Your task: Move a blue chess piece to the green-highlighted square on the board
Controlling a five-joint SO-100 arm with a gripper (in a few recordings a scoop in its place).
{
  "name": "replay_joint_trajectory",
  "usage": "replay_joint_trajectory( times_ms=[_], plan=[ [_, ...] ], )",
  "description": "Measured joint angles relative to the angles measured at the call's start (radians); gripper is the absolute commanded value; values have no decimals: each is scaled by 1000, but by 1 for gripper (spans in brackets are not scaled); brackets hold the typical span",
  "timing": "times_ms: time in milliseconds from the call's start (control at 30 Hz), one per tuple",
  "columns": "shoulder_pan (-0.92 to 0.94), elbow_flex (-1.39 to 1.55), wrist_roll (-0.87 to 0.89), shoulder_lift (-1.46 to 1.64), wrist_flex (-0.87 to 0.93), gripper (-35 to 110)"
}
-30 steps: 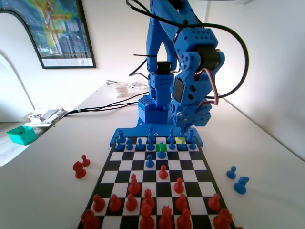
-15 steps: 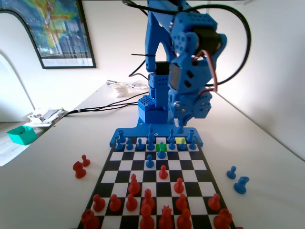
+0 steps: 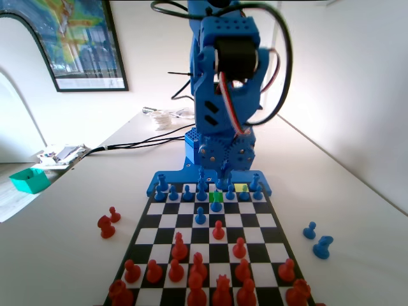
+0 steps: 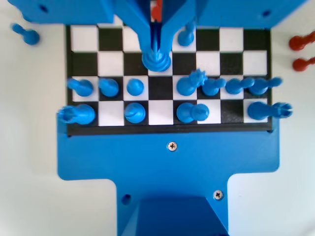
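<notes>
My gripper [image 3: 220, 181] hangs low over the board's [image 3: 248, 220] back rows, just behind the green-highlighted square [image 3: 214, 196]. A blue pawn [image 3: 217, 204] stands right in front of that square. In the wrist view the jaws of the gripper [image 4: 156, 49] are pressed close together, and a blue chess piece [image 4: 156, 62] sits at their tips, looking larger than the pieces on the board [image 4: 160, 113]. It covers the square behind the empty black one in the second row. The paler yellow square [image 3: 241, 187] in the back row stands bare.
Blue pieces [image 4: 135, 87] stand in the two back rows on both sides of the gripper. A blue pawn [image 3: 200, 217] and a red pawn [image 3: 218, 229] stand mid-board, with red pieces [image 3: 197, 271] in front. Two blue pieces [image 3: 322, 247] lie off the board at the right, red ones [image 3: 105, 225] at the left.
The arm has lifted from over the yellow square and swung left in the fixed view. The gripper now hangs over the column with the green square.
</notes>
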Motion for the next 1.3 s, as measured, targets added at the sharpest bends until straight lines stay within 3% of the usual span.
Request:
replay_joint_trajectory(
  times_ms=[567, 1300],
  plan=[
    [-8, 149, -29, -18, -143, 1],
    [12, 98, -44, -104, -144, 2]
  ],
)
